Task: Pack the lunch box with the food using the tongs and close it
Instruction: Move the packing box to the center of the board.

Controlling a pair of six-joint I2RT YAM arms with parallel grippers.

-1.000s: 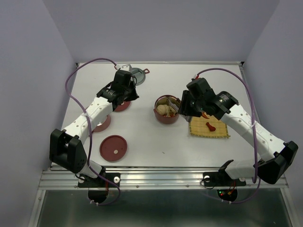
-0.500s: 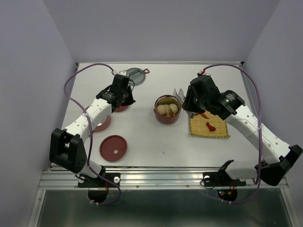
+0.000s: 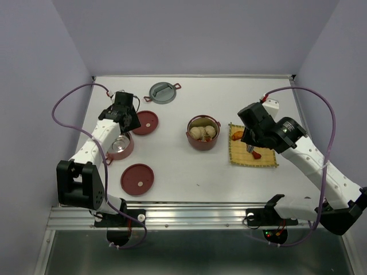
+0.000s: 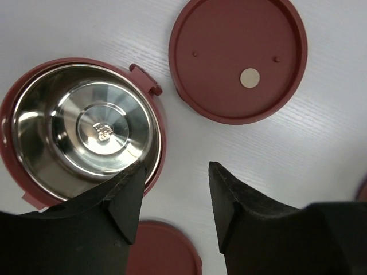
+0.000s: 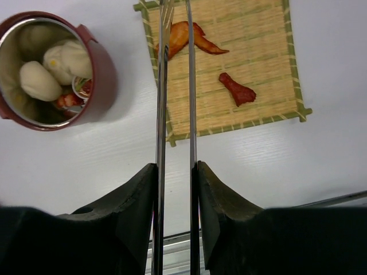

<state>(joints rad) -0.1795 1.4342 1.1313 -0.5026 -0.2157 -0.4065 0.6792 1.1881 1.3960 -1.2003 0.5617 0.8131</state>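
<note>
My right gripper (image 5: 175,189) is shut on the tongs (image 5: 161,114), whose two silver arms run up over the yellow mat (image 5: 252,51). Their tips are at an orange-brown wing-shaped food piece (image 5: 198,41); a grip on it does not show. A smaller drumstick piece (image 5: 236,93) lies lower on the mat. The filled lunch box bowl (image 3: 202,141) holds pale buns (image 5: 40,80). My left gripper (image 4: 175,195) is open and holds nothing, between an empty steel-lined bowl (image 4: 86,129) and a red lid with a pale dot (image 4: 238,57). From above, the right gripper (image 3: 252,134) hovers over the mat (image 3: 265,160).
A second red lid (image 3: 137,179) lies near the front left, and a grey lid (image 3: 163,91) at the back. The empty bowl (image 3: 120,146) stands under the left forearm. A metal rail (image 3: 195,212) borders the table's near edge.
The left gripper has opened and drawn back left, off the dotted lid. The right arm has carried the tongs from the filled bowl to over the mat, squeezing their arms closer.
</note>
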